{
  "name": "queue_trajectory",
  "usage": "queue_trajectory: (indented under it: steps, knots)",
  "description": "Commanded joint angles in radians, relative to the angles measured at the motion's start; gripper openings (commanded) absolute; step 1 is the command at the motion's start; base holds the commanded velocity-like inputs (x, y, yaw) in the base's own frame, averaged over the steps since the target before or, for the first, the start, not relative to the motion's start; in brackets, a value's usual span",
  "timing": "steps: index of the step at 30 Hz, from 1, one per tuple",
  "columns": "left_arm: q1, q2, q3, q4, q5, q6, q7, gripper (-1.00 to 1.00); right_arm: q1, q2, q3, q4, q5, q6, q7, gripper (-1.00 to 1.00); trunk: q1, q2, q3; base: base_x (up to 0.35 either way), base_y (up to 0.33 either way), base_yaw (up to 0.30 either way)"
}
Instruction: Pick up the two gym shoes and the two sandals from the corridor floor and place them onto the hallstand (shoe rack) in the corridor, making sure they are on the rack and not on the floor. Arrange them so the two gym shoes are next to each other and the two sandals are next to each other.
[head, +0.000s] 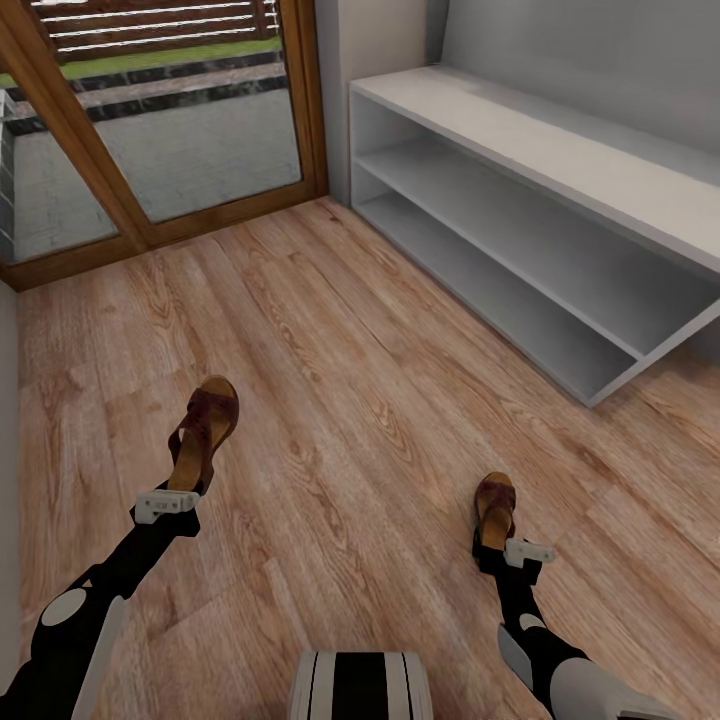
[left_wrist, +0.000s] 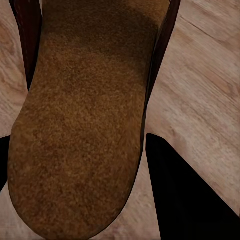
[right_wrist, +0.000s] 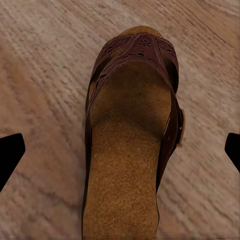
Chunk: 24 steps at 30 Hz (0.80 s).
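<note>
Left pincer (head: 170, 500) at heel of left sandal (head: 203, 432), grip state unclear – right pincer (head: 508, 548) wide around right sandal (head: 495, 510) – heel-only hold risks tip-out before hallstand (head: 560, 160)

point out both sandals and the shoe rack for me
left-hand sandal (head: 203, 432), head view, on its brown strap
right-hand sandal (head: 495, 508), head view, on its strap and footbed
shoe rack (head: 560, 150), head view, on its flat white top

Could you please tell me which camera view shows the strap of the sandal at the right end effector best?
The right wrist view: the strap of the sandal faces the camera, its cut-out pattern clear. The head view shows that strap small and plain. The left wrist view shows the other sandal's footbed.
</note>
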Motion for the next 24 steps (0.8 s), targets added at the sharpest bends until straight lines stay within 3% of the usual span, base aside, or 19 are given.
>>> queue_trajectory:
  steps: [1, 6, 24]
  knots:
    - [0.0, 0.0, 0.0, 0.0, -0.002, -0.001, 0.0, -1.0, 0.0, 0.0, 0.0, 0.0, 0.0, 0.0, 0.0, 1.0, 0.0, 0.0, -0.004, 0.0, 0.0, 0.0]
    - [0.0, 0.0, 0.0, 0.0, -0.002, -0.001, 0.0, -1.0, 0.0, 0.0, 0.0, 0.0, 0.0, -0.001, 0.0, 1.0, 0.003, -0.001, -0.023, 0.0, 0.0, 0.0]
    - [0.0, 0.0, -0.002, -0.004, -0.002, 0.001, 0.003, -1.0, 0.0, 0.0, -0.001, 0.0, -0.001, -0.007, 0.0, 1.0, 0.003, -0.001, -0.023, 0.0, 0.0, 0.0]
